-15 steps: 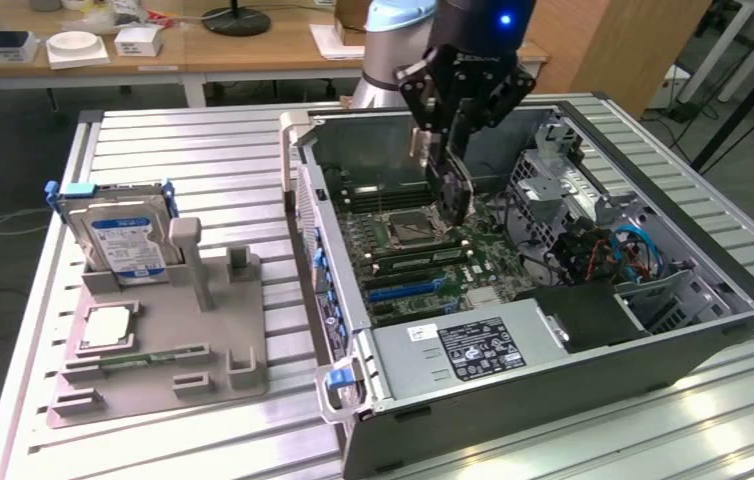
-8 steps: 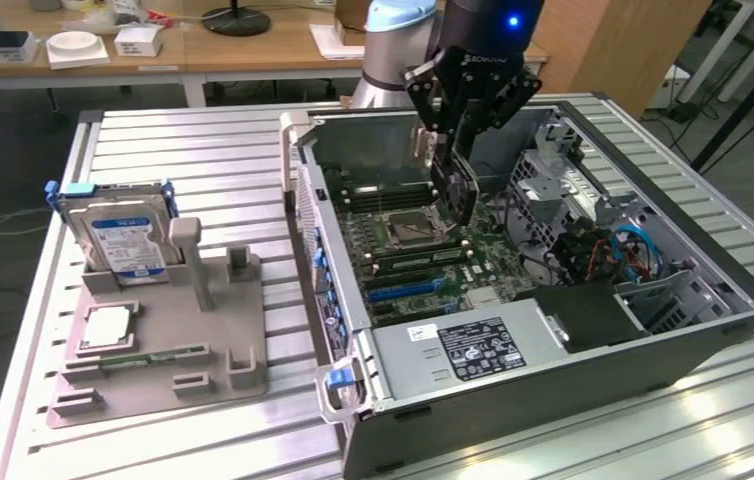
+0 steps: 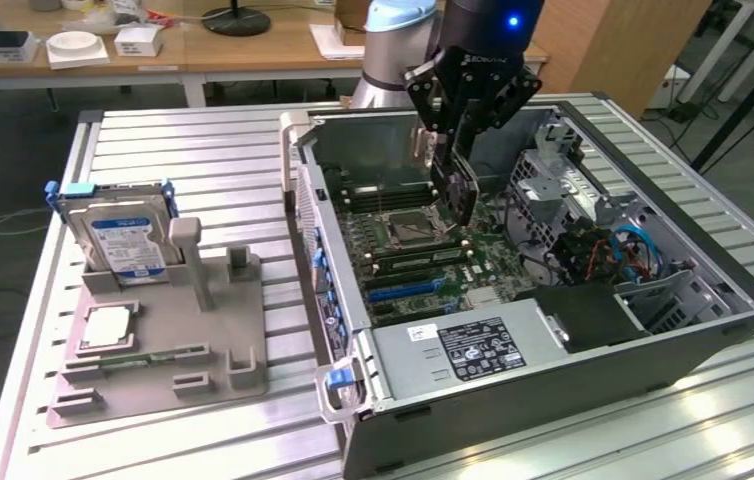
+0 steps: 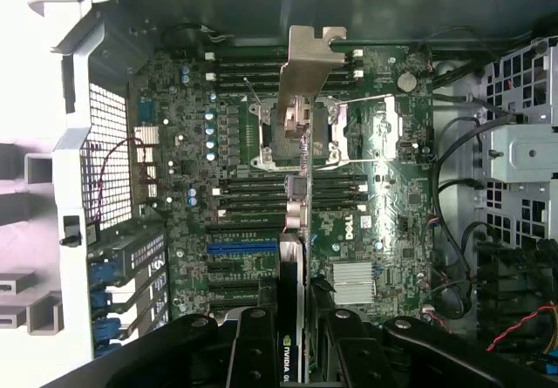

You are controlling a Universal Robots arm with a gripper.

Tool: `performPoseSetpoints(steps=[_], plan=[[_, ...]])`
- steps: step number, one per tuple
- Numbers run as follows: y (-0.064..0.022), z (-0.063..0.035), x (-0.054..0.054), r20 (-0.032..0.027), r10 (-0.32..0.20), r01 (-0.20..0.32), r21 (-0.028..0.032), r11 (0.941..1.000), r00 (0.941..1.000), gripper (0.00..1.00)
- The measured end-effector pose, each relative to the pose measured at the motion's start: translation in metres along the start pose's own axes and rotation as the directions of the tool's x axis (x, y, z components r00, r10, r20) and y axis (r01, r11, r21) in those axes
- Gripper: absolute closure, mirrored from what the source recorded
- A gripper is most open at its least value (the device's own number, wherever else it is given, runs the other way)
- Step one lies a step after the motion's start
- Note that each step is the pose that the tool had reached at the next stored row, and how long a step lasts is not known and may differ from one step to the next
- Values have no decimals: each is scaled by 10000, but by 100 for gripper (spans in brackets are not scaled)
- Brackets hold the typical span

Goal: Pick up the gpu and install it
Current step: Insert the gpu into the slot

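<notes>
Your gripper (image 3: 457,140) pinches the gpu (image 3: 460,195) on edge, inside the open case (image 3: 591,390), above the middle of the motherboard (image 4: 392,205). Pickup looks done and you're in the install step, which I judge calls for squaring the card's edge with the blue slot (image 4: 242,250).

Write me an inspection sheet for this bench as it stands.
Surface: slatted metal table, carrying an open computer case and a grey parts holder.
Job's things: gpu held on edge above the motherboard, with its bracket at the end far from the pincer; not seated in a slot.
Clutter: hard drive upright in the holder; silver square chip lying flat there.
Grippers: pincer shut on the gpu, over the open case.
Cables: blue and red wires inside the case, toward the exterior view's right.
Surroundings: wooden desks behind, with white boxes.
</notes>
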State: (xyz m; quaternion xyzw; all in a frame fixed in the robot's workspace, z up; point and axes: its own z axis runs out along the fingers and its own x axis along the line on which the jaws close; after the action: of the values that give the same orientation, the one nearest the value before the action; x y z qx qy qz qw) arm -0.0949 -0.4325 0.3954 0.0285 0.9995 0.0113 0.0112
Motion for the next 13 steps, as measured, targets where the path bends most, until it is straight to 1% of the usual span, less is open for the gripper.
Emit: performPoseSetpoints(steps=[6,8,11,13], plan=[[0,0,0,0,0,0,0,10000,10000,74],[10,14,0,0,-35,35,-1,10000,10000,74],[9,44,2,-12,-568,568,-13,9984,9984,74],[9,66,2,-20,-925,925,-22,9957,9957,74]])
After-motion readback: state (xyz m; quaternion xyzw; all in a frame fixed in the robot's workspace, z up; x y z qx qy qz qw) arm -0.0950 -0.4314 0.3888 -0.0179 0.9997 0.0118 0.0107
